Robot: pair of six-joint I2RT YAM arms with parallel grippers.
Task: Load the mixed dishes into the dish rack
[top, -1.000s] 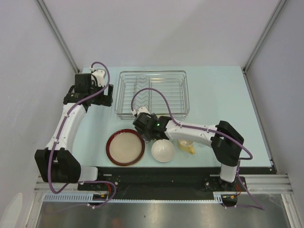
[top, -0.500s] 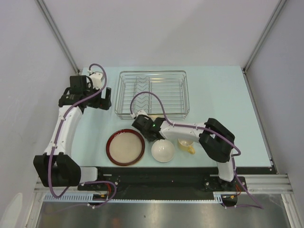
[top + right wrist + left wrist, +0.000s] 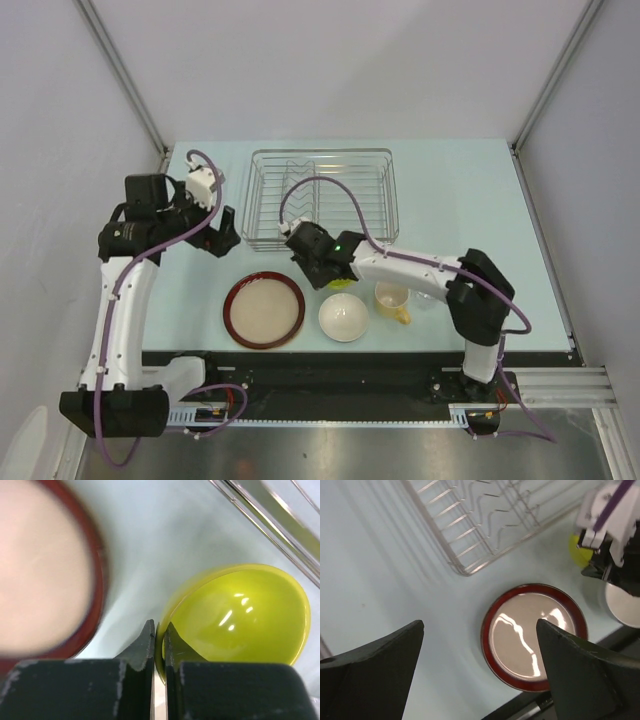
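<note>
The right jaws are closed on the rim of the green bowl, which sits between the rack and the white bowl. The left jaws hang wide open above the tabletop.

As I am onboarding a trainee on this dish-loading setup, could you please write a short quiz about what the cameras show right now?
1. True or false: the right end effector is closed on the rim of the lime-green bowl.
2. How many dishes sit in the dish rack?
3. The dark-red-rimmed plate is: A) propped in the rack, B) lying flat on the table, C) standing on edge.

Key: 1 true; 2 none; 3 B.
</note>
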